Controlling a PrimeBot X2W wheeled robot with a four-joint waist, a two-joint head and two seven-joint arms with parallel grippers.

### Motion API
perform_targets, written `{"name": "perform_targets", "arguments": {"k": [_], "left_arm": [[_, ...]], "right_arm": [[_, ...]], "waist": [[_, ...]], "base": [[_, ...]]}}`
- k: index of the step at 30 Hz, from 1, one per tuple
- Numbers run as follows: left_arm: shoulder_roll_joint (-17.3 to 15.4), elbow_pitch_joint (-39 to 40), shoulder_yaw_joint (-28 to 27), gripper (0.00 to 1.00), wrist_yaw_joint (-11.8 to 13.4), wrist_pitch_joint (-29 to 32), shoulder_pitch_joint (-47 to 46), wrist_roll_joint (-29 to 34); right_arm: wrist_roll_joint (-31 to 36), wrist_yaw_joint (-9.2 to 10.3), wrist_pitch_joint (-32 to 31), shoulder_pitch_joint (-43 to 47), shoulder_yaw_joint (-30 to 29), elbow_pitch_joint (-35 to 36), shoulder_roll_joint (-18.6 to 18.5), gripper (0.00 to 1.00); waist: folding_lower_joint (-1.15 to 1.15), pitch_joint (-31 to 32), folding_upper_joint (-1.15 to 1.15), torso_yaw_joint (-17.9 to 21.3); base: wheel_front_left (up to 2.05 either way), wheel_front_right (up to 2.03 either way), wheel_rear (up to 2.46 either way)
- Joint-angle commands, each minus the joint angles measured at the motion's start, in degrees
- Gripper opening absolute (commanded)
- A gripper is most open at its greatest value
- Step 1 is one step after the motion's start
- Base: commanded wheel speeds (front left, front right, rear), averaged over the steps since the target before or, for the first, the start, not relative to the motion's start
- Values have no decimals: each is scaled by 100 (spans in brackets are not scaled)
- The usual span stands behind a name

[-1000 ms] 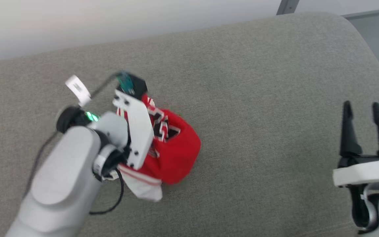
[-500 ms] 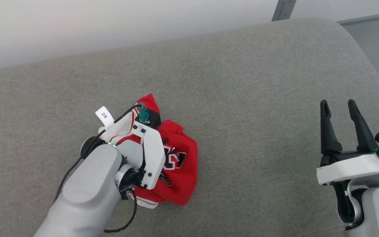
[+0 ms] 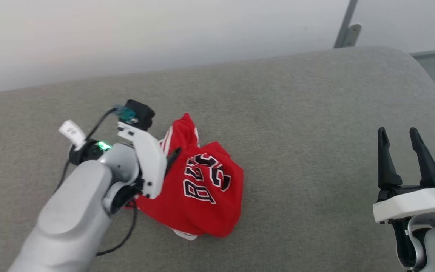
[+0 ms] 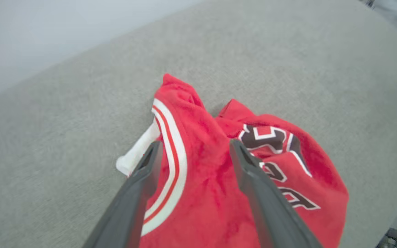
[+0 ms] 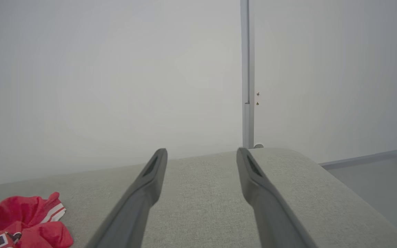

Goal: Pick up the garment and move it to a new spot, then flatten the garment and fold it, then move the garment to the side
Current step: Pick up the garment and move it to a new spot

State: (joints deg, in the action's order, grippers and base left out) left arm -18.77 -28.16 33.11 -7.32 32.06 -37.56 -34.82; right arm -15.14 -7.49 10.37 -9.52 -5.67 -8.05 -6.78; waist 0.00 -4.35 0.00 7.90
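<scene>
Left claw (image 4: 195,144) gapes over crumpled red garment (image 3: 202,196), lettering up.

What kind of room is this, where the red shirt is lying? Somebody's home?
Probably a plain indoor test room rather than a lived-in home: the garment lies crumpled on a grey upholstered cushion, like a sofa seat, against a bare white wall with a metal post.
</scene>
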Motion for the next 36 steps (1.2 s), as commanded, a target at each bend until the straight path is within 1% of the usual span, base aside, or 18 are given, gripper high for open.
{"name": "perform_targets", "arguments": {"k": [1,4,6,10,20,23,28,36], "left_arm": [[-159,209,-33,100,-12,-442,145,-43],[-372,407,-114,100,-13,-1091,340,-55],[-508,450,-289,100,-9,-1556,479,-75],[-649,560,-506,100,28,-2393,814,-31],[-961,894,-1219,100,490,-4097,1886,-105],[-1000,1024,-1413,100,617,-4395,2265,-182],[-1022,1305,-1704,100,827,-4633,2862,-260],[-849,1549,-2214,100,921,-4725,3642,-318]], "right_arm": [[21,0,0,60,-8,20,5,100],[37,0,7,109,-43,20,6,100],[47,0,8,151,-52,10,-8,100],[62,0,9,250,-86,-10,-40,100],[112,0,88,462,-215,10,-43,100],[101,0,113,509,-247,10,-48,100],[117,0,153,554,-250,17,-53,100],[90,0,209,635,-256,-23,-42,100]], "waist": [[0,84,0,-123],[0,168,0,-235],[0,224,0,-306],[0,343,0,-456],[0,486,0,-769],[0,499,0,-845],[0,525,0,-930],[0,569,0,-966]], "base": [[0,0,0],[0,0,0],[0,0,0],[0,0,0],[0,0,0],[0,0,0],[0,0,0],[0,0,0]]}}
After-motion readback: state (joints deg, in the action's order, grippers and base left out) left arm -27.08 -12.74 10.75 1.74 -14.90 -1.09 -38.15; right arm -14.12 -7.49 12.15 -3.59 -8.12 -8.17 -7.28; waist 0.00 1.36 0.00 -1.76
